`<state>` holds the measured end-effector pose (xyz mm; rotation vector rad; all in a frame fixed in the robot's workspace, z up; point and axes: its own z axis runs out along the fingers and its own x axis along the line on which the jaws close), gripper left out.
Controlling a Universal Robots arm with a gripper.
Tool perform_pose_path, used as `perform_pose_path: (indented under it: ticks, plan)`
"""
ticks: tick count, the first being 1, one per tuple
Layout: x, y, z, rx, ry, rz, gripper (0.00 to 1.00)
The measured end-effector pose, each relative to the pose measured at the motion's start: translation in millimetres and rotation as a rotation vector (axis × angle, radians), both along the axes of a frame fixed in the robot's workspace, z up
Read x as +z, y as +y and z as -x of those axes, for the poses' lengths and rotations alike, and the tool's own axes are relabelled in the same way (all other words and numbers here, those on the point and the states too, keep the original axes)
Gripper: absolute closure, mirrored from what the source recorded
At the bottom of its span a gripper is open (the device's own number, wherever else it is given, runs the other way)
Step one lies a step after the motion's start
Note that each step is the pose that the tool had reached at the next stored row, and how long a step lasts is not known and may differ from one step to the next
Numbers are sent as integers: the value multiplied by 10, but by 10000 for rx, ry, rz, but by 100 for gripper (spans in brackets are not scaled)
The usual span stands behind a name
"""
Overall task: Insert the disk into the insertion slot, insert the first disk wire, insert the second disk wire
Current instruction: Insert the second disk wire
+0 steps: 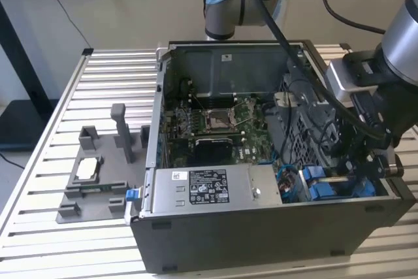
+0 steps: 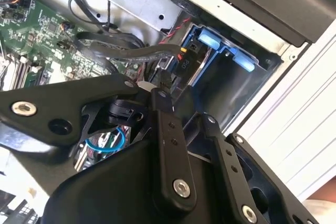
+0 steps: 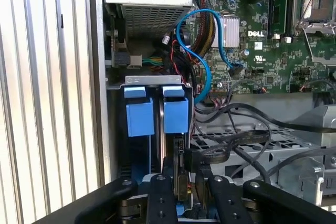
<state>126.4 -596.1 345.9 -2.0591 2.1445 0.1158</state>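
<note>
The gripper (image 3: 181,182) pinches a black wire connector (image 3: 190,158) against the edge of the disk (image 3: 176,153), which sits in the insertion slot (image 3: 118,129) just ahead, beside blue tabs (image 3: 140,114).

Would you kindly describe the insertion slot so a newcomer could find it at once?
Start at the open computer case on the slatted table. Go to its near corner on the exterior view's right, beside the silver labelled power-supply box. The insertion slot is the bay there, the one with bright blue plastic tabs.
</note>
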Motion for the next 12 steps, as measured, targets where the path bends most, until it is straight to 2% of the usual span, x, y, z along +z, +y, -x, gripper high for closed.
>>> perform_pose_path:
  ticks: [2,5,9,12]
  plan:
    - [50,0,-1,0,17,2,69]
    - [185,0,-2,0,39,3,69]
    - [358,0,-3,0,42,2,69]
    - [381,3,13,1,43,-1,69]
